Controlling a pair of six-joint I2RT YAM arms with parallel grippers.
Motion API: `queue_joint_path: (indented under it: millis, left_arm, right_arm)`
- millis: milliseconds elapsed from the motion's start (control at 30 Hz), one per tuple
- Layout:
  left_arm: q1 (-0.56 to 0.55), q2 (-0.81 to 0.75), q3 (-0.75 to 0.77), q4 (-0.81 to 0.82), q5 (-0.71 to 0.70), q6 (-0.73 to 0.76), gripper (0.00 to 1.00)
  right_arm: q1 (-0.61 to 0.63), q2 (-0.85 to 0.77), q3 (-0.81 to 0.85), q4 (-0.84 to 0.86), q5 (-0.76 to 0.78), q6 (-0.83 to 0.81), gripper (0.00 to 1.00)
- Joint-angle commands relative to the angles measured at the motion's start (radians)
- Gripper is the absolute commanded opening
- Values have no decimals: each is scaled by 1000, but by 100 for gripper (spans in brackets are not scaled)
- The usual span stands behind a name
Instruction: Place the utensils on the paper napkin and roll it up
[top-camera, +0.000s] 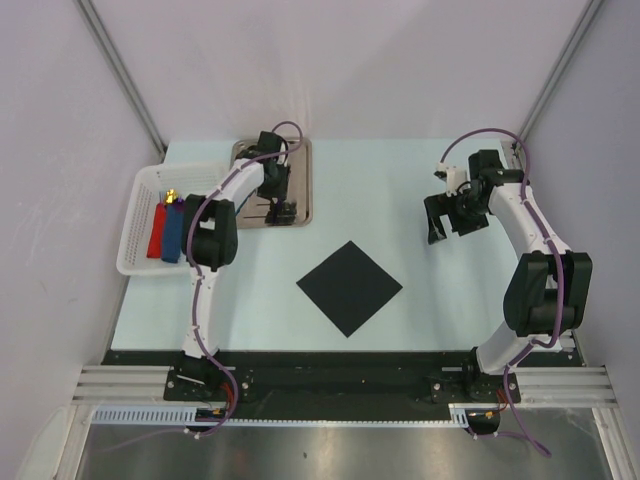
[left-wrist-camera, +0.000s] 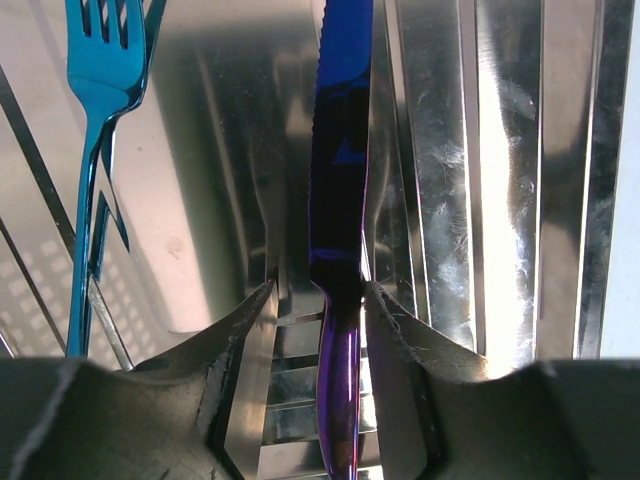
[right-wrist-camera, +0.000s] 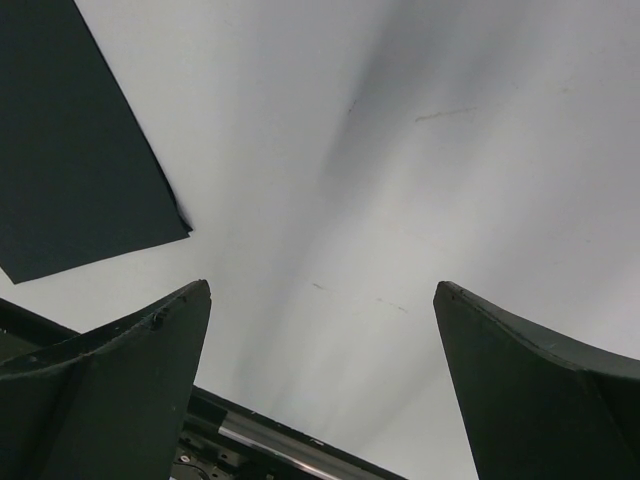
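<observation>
A dark purple knife (left-wrist-camera: 340, 150) lies lengthwise in the shiny steel tray (top-camera: 300, 165), with a bright blue fork (left-wrist-camera: 100, 60) to its left. My left gripper (left-wrist-camera: 318, 290) is down in the tray (left-wrist-camera: 480, 200), its jaws partly closed on either side of the knife's handle. The right finger is at the handle; a narrow gap shows on the left side. In the top view the left gripper (top-camera: 280, 212) partly hides both utensils. The black paper napkin (top-camera: 349, 287) lies flat at the table's middle. My right gripper (top-camera: 447, 222) hovers wide open and holds nothing; in its own view, right gripper (right-wrist-camera: 320, 290), napkin corner (right-wrist-camera: 70, 150).
A white slotted basket (top-camera: 140, 190) stands left of the tray, holding a flat red piece (top-camera: 156, 232) and a flat blue piece (top-camera: 173, 235). Light walls close in the back and sides. A black rail runs along the near table edge (top-camera: 340, 365).
</observation>
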Motion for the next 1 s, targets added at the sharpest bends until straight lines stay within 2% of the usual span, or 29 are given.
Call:
queue_joint_path:
  millis: [0,133,367,467,500,667,700,833,967]
  left_arm:
    - [-6,21,36,-10,0,-29,45]
    - [-6,7,36,-39,37,-54,43]
    - [-6,-5,4,-75,102,-89,32]
    - [-6,-2,12,-93,103,-88,14]
    - [-6,-4,13,-96,99,-88,0]
    - [-6,-85,-8,-93,19,-132,0]
    - [-6,-141,-23,-78,4,-157,0]
    - [-8,-312,-170,-11,-14,-239,0]
    - [-24,-456,-281,-29,-32,-316,0]
  right_arm:
    - [-5,-2,46,-11,11,-26,100]
    - [-35,1,49,-13,11,-32,100]
    - [-37,4,57,-13,6,-30,100]
    - [-40,6,62,-11,12,-35,100]
    - [-42,6,63,-11,12,-35,100]
    - [-42,13,77,-8,-3,-32,100]
    - [-40,14,80,-6,-7,-26,100]
    - [-40,15,89,10,-17,-3,100]
    - [-49,-25,83,53,-8,31,100]
